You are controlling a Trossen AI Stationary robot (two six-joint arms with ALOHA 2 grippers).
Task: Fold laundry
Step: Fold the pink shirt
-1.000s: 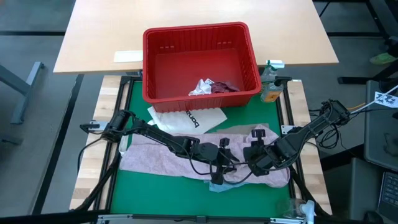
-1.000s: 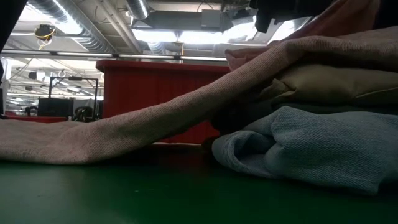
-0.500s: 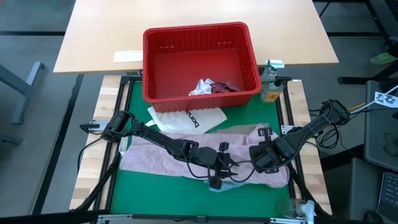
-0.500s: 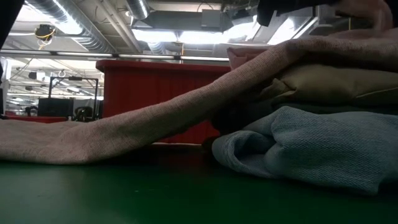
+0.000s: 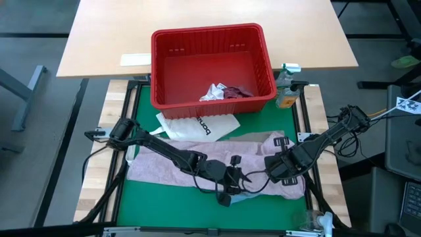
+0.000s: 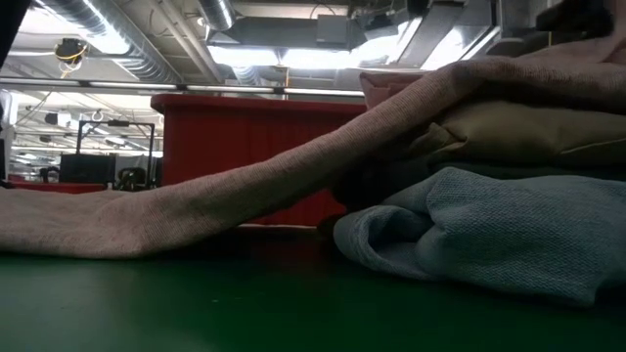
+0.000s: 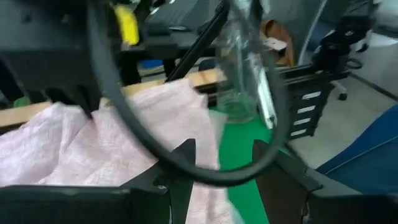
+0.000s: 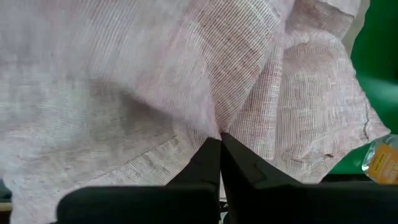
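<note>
Lying across the green mat (image 5: 158, 204), the mottled pink garment (image 5: 164, 164) drapes a folded pile. On its right end, the right gripper (image 8: 221, 149) pinches the fabric closed; the left gripper (image 7: 221, 165), fingers apart, hovers mid-cloth near the front edge.

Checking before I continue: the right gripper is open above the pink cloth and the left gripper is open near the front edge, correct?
Not quite. The right gripper is shut, its fingers pinching a fold of the pink cloth, as the right wrist view shows. The left gripper is indeed open near the front edge.
</note>
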